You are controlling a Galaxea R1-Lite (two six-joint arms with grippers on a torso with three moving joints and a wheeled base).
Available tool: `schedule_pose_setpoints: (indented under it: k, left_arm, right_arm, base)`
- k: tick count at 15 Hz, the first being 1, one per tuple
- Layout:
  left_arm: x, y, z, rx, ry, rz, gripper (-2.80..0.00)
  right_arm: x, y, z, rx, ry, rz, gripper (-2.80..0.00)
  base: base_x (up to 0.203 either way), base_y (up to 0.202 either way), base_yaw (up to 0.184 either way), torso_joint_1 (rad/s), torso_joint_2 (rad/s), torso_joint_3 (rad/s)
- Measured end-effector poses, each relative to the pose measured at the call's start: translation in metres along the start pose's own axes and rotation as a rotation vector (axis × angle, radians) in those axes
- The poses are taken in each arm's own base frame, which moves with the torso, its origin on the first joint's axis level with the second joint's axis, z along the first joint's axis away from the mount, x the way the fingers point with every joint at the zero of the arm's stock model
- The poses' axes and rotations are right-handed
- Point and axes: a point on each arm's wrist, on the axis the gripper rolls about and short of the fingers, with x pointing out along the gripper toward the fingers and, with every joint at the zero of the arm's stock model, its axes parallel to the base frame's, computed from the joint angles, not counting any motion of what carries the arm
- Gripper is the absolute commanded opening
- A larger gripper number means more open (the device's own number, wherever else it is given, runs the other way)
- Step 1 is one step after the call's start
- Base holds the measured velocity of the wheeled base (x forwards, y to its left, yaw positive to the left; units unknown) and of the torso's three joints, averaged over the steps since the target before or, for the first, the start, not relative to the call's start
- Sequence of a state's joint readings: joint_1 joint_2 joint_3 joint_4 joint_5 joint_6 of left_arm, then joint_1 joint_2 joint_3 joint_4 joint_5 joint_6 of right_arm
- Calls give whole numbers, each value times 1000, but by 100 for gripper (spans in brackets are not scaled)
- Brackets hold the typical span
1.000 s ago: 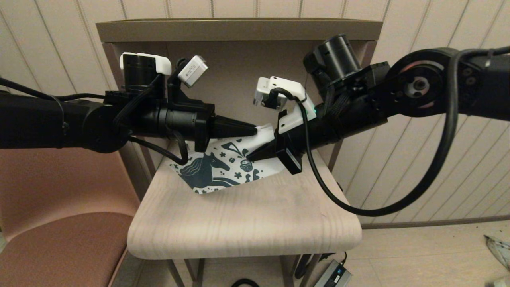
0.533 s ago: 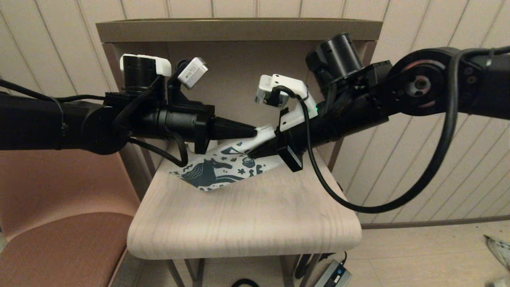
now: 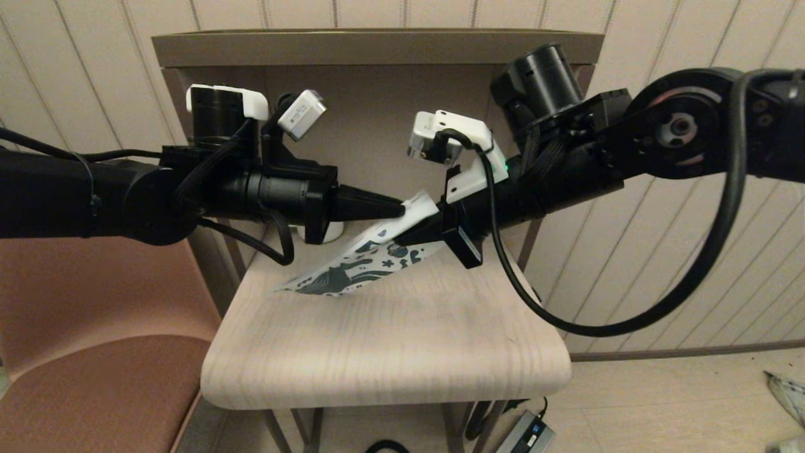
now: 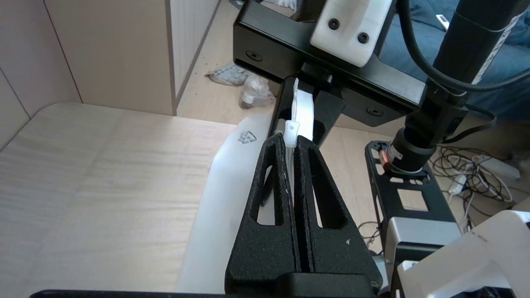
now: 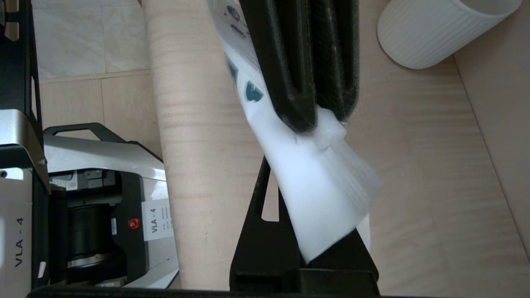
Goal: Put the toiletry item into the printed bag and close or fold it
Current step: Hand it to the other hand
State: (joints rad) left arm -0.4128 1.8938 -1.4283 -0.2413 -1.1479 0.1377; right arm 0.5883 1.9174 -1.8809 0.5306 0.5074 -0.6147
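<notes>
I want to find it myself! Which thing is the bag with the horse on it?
Look at the pale wooden table against the wall. Above its back half, the left gripper and right gripper meet and pinch one end of the printed bag. It is flat and white with dark teal drawings, unlike the plain ribbed white mug.

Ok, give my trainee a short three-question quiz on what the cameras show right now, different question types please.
1. True or false: both grippers are shut on the printed bag.
2. Multiple choice: which part of the bag does the left gripper pinch? A) the horse print B) the white zip strip C) the bottom corner
3. Fill in: in the right wrist view, the white ribbed thing standing on the table beyond the right gripper is a ____.

Key
1. True: each pair of fingers is closed on the bag's top end, which is lifted while the lower end rests on the table.
2. B
3. mug
</notes>
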Motion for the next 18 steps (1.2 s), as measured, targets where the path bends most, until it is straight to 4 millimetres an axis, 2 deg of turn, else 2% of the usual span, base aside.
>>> schedule_pose_setpoints:
  k: [10,18]
  left_arm:
    - [0,0,0,3,0,2,-280]
    - [0,0,5,17,-7,14,-280]
  right_arm:
    - [-4,-1,-1,4,1,-8,-280]
    - [5,1,-2,6,7,11,-280]
  base:
    - [0,0,0,0,0,0]
    - [0,0,0,0,0,0]
